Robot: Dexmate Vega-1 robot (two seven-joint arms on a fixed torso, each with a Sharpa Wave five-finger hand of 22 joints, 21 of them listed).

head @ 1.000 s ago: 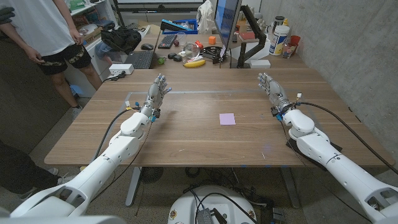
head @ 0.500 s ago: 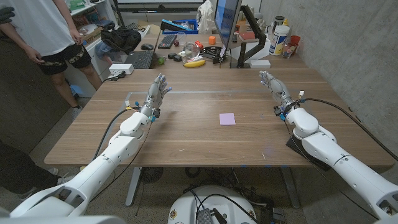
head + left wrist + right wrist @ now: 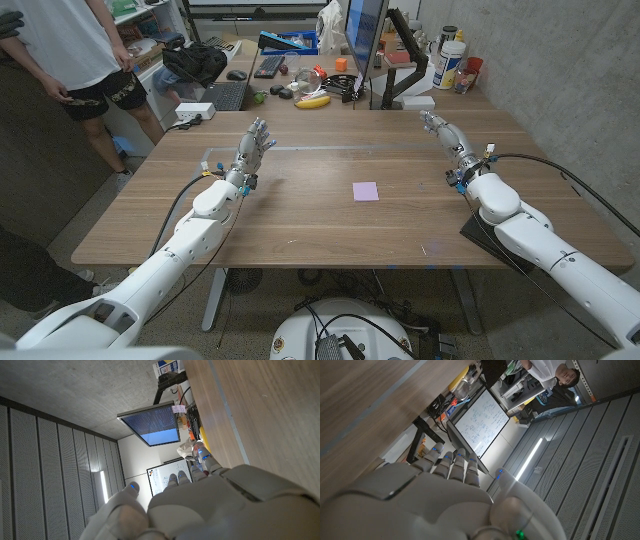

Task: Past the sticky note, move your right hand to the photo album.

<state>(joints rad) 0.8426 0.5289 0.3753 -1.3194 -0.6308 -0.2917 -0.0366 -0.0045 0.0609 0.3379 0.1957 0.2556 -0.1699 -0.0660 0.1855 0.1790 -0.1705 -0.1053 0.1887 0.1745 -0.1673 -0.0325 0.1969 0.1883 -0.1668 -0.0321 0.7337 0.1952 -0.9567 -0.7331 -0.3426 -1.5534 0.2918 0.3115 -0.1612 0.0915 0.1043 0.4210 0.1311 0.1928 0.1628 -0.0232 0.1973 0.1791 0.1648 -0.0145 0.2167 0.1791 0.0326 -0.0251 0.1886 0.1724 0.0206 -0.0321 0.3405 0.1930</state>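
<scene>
1. The right hand [image 3: 447, 137], fingers extended and holding nothing, hovers over the tabletop [image 3: 300, 215], beyond the purple sticky note [image 3: 366, 191].
2. A dark photo album [image 3: 482, 232] lies under the right forearm.
3. The left hand [image 3: 252, 146] is spread, empty.

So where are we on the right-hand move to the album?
Done: nothing the frames confirm. In hand: the right hand hovers open over the table's far right, beyond the purple sticky note. Left: reaching the album; a dark flat thing under the right forearm may be it, and the hand isn't on it. The left hand is open, idle.
</scene>
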